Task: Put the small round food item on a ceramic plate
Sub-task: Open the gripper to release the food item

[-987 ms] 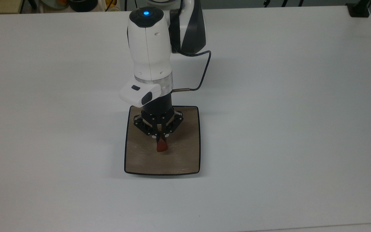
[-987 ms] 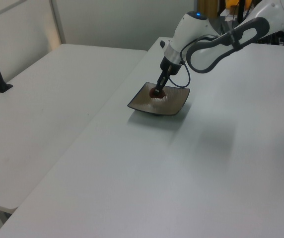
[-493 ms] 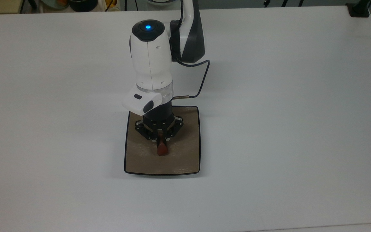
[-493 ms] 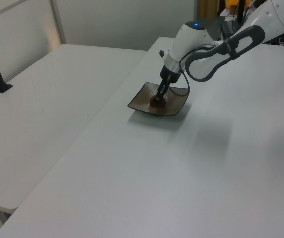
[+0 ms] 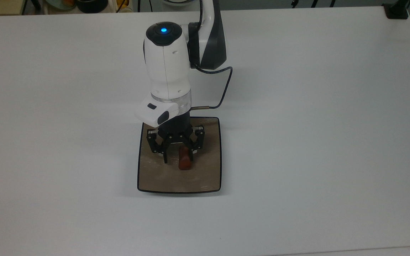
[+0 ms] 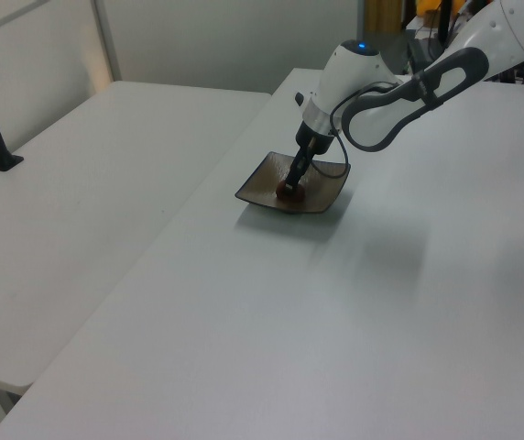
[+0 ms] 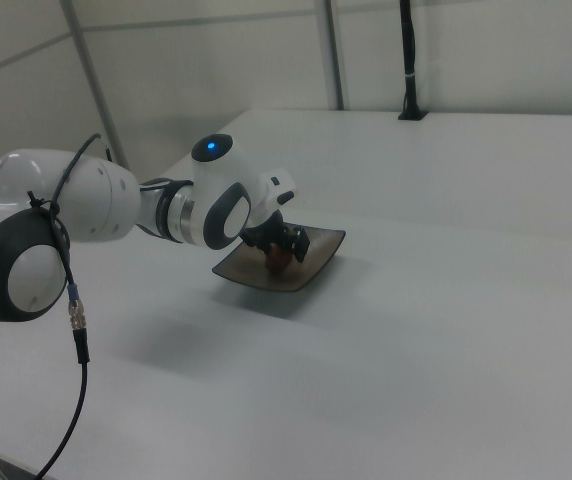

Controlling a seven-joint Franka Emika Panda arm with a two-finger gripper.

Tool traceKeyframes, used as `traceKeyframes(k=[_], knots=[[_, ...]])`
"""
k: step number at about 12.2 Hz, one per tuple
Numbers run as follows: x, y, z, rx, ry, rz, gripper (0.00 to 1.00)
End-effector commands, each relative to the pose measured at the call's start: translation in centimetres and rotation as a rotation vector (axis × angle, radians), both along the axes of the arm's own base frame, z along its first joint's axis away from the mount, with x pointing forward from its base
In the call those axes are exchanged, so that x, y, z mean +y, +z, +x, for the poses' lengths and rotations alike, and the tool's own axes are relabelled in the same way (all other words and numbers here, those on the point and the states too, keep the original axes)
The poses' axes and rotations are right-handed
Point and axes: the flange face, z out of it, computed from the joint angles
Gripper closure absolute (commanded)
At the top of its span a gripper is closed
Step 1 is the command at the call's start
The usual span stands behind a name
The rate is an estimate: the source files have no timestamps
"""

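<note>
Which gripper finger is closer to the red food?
The finger on the top view's right: the small round food item sits beside it. The other finger stands apart.

Bright, even light; soft shadows

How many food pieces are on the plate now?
1. The food piece lies near the middle of the plate, between the fingers of the open gripper. None seems hidden.

The tool (image 5: 179, 159) stands spread over the ceramic plate (image 5: 205, 177), the small round food item (image 5: 184, 159) between its fingers.
</note>
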Motion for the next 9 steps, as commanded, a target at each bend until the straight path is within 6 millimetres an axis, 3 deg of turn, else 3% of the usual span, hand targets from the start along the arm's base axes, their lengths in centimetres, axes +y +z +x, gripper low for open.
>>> traceKeyframes(k=[1,4,6,9], knots=[[0.3,0.0,-0.5,-0.010,-0.014,0.005,0.00],[0.3,0.1,-0.5,-0.013,-0.014,0.006,0.00],[0.4,1.7,-0.6,-0.027,-0.012,0.008,0.00],[0.3,7.1,-1.4,-0.036,-0.013,0.013,0.00]])
